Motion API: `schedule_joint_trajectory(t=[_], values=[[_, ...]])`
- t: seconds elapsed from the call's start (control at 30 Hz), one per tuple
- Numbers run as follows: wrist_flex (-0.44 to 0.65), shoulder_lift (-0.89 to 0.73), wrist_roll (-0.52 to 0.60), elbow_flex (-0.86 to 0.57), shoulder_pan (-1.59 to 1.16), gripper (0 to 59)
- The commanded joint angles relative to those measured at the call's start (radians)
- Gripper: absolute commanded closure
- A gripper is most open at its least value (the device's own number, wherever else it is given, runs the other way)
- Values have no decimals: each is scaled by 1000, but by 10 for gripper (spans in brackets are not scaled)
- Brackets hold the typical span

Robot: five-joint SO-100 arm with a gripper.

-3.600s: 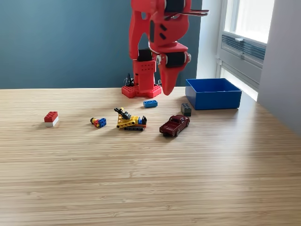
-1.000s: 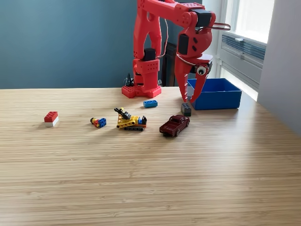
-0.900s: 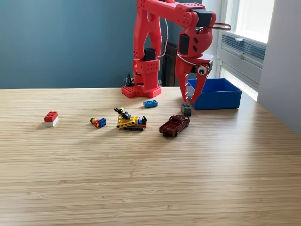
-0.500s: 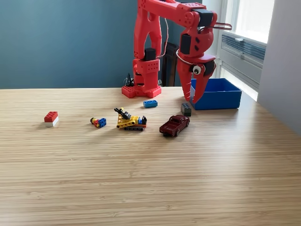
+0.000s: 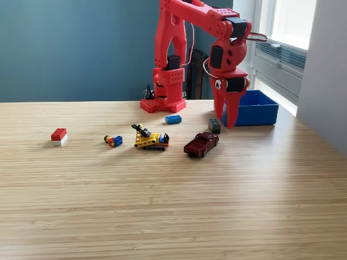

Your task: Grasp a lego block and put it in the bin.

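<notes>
Red hand (image 5: 229,120) hangs tip-down just beside the grey lego block (image 5: 214,125), at its exterior-view right, in front of the blue bin (image 5: 260,108). Jaws are open, nothing pinched. Block sits on the wooden surface (image 5: 173,206). Step: approach, pre-grasp. Next move likely needs jaws centred over the block.

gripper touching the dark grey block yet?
Cannot tell. In the exterior view the gripper tips hang just right of the dark grey block, in front of the blue bin; from this angle no gap or contact shows plainly.
</notes>
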Motion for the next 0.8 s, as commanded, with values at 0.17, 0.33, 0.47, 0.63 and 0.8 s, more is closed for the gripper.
schedule_joint_trajectory(t=[0.17, 0.33, 0.47, 0.63, 0.8], values=[[-9, 101, 49, 44, -60, 294], [-8, 101, 63, 77, -75, 295], [-8, 101, 64, 100, -94, 295], [2, 101, 54, 114, -77, 291], [3, 101, 43, 130, -37, 291]])
